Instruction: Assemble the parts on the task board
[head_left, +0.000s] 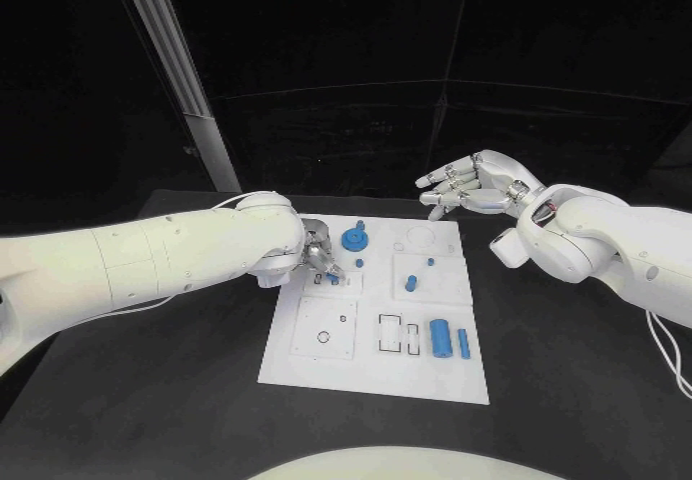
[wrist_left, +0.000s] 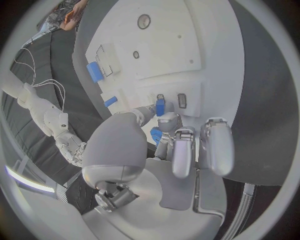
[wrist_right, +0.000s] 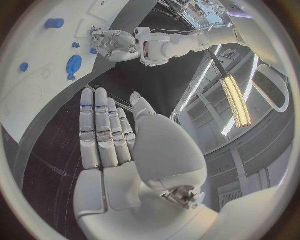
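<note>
One small blue part (wrist_left: 160, 106), pinched upright in the left hand (head_left: 320, 256) fingers (wrist_left: 166, 123) over the task board (head_left: 325, 372) slots: lower squarely, no tilt; right hand (head_left: 469, 184) hovers spread, unladen.

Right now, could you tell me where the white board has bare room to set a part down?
The task board is bare along its near edge, below the two blue cylinders, and at its far right corner, just below the right hand. It is crowded at the far left, where the left hand works beside the blue round part.
</note>
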